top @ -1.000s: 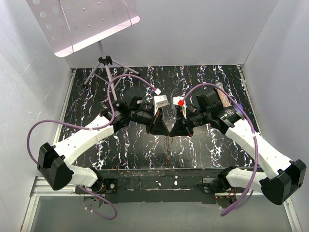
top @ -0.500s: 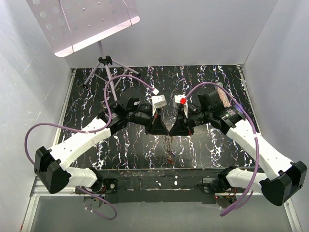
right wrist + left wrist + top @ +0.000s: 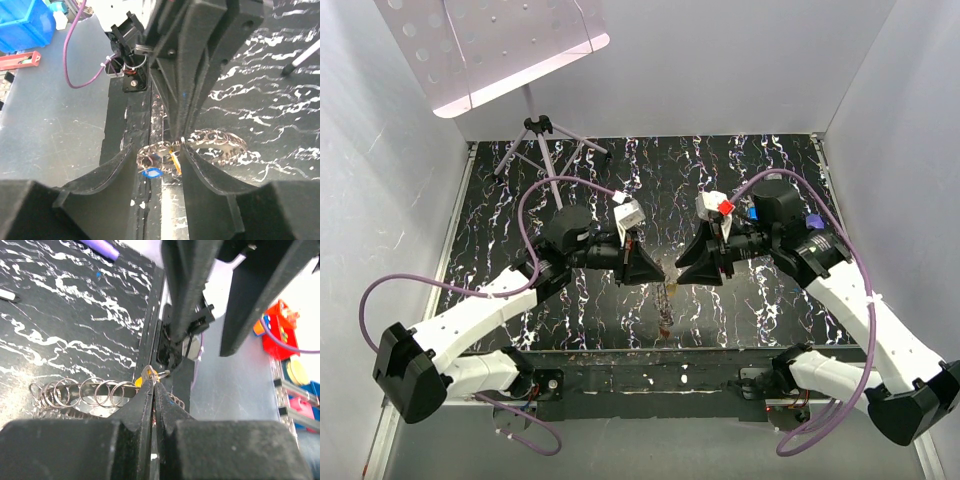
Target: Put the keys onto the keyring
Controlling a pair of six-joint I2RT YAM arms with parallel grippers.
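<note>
Mid-threading: my left end effector (image 3: 153, 380) pinches the keyring (image 3: 95, 390) (yellow key (image 3: 142, 381) at its tips); right end effector (image 3: 158, 146) gapes open. I'd next pinch the yellow key.

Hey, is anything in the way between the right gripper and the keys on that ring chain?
Nothing visible blocks it. The right gripper's open fingers frame the blue key and the yellow key on the ring chain. The left gripper, shut, has its tips at the chain right beside them, so room there looks tight.
</note>
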